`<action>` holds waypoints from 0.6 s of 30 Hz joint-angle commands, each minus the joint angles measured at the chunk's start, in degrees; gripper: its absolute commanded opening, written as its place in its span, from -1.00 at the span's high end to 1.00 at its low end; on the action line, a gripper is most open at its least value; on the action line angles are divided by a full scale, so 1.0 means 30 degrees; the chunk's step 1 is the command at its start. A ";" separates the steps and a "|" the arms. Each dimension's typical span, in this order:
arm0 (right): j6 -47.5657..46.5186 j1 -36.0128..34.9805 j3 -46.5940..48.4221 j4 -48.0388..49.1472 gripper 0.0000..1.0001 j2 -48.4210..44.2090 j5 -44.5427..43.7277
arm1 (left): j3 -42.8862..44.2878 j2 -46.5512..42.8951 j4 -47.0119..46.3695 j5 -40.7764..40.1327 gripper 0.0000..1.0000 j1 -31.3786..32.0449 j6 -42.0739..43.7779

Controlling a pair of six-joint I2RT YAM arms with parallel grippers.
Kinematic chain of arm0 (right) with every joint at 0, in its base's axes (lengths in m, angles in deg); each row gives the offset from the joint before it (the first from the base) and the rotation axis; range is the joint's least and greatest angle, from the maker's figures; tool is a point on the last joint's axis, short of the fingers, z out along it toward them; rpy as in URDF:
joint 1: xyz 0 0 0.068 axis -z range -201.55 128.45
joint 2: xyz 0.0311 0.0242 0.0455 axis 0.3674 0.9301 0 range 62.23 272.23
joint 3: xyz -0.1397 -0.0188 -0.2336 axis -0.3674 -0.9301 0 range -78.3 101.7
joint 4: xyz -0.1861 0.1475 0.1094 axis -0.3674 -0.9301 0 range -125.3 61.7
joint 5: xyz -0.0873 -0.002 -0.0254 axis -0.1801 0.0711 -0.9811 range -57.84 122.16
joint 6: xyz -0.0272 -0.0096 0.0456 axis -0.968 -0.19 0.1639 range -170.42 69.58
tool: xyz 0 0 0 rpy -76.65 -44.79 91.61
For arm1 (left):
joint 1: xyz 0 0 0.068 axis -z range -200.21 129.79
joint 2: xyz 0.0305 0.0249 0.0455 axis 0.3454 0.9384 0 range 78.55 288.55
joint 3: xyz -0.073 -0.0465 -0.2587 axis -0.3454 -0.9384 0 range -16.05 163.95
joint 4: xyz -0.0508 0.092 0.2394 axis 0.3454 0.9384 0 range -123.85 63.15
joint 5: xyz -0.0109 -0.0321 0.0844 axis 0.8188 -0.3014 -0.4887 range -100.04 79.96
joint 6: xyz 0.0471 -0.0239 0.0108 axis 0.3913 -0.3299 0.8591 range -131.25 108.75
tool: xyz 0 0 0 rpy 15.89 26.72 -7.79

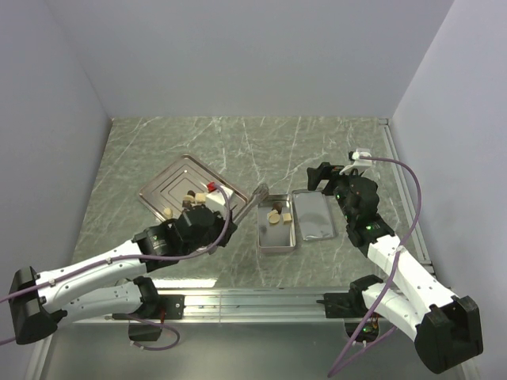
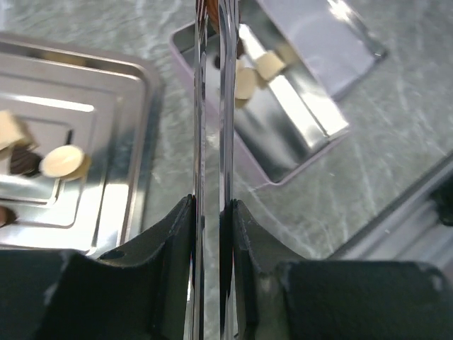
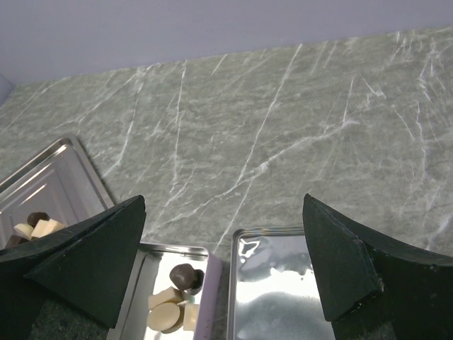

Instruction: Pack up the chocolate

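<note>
Packing is partly done. A few lumps of chocolate [image 2: 246, 79] lie in the open tin [image 2: 248, 166], just ahead of the left gripper [image 2: 211, 205]. Its jaws pinch steel tongs [image 2: 210, 106] that reach over the tin; I cannot tell whether the tips carry a lump. Left of those jaws, several lumps wait on the tray [image 2: 106, 85]. The right gripper [image 3: 225, 212] hovers with jaws wide and empty, the lid [image 3: 283, 297] below them, not yet fitted.

The top view looks down from high behind; both close wrist views share the tin [image 1: 279, 240] and its chocolate [image 1: 275, 218].
</note>
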 commanded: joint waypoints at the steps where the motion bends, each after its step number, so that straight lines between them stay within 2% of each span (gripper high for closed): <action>1: -0.0262 0.0029 0.0915 0.0289 -0.96 0.0037 -0.0065 | 0.0045 -0.0103 -0.1650 0.1480 0.53 0.0611 0.0782; 9: -0.0263 0.0058 0.0915 0.0259 -0.96 0.0008 -0.0065 | 0.1100 0.2649 -0.0742 0.0485 0.47 0.1930 0.1046; 13: -0.0263 0.0029 0.0915 0.0259 -0.96 0.0008 -0.0007 | 0.1188 0.2800 -0.0742 0.0310 0.43 0.2194 0.1105; 18: -0.0263 0.0029 0.0944 0.0259 -0.96 0.0037 -0.0007 | 0.0983 0.2185 -0.0918 0.0222 0.19 0.2282 0.1076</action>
